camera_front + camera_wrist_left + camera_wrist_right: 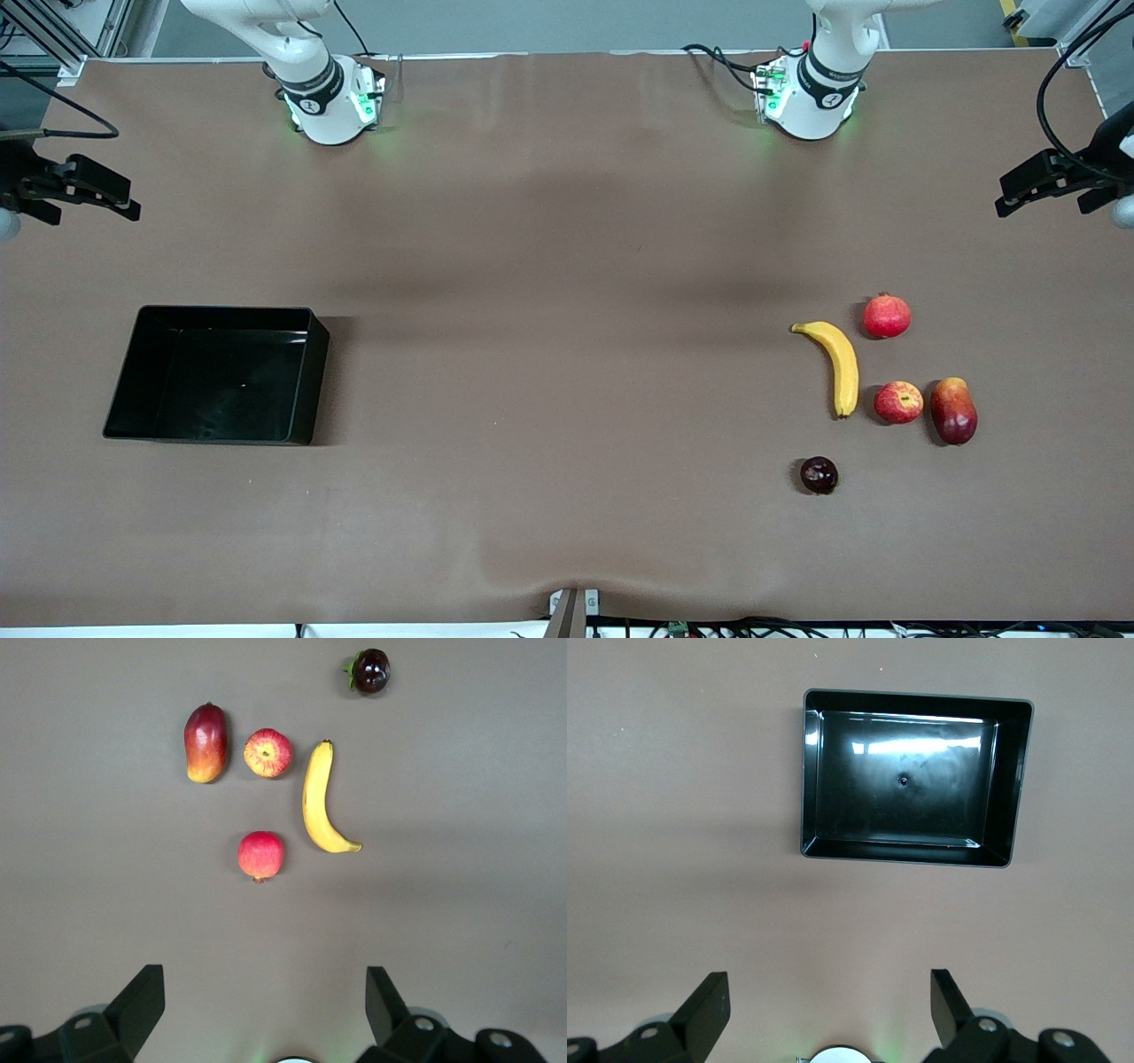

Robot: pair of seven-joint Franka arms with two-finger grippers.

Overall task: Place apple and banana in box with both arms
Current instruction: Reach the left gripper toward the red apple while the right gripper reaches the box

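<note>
The apple (898, 401) (267, 753) lies toward the left arm's end of the table, beside the lower tip of the yellow banana (842, 363) (317, 797). The black box (310, 381) (1010, 780) stands empty toward the right arm's end. My left gripper (263, 979) hangs open high over the bare table, well short of the fruits, with nothing between its fingers. High over the table, short of the box, my right gripper (830, 983) is open and empty too. Both grippers show in the front view; both arms rise out of it from their bases.
A red pomegranate (887, 315) lies farther from the front camera than the apple. An elongated red-and-yellow fruit (953, 410) lies beside the apple. A dark round fruit (819, 475) lies nearer the camera. My black grippers stick in over both table ends.
</note>
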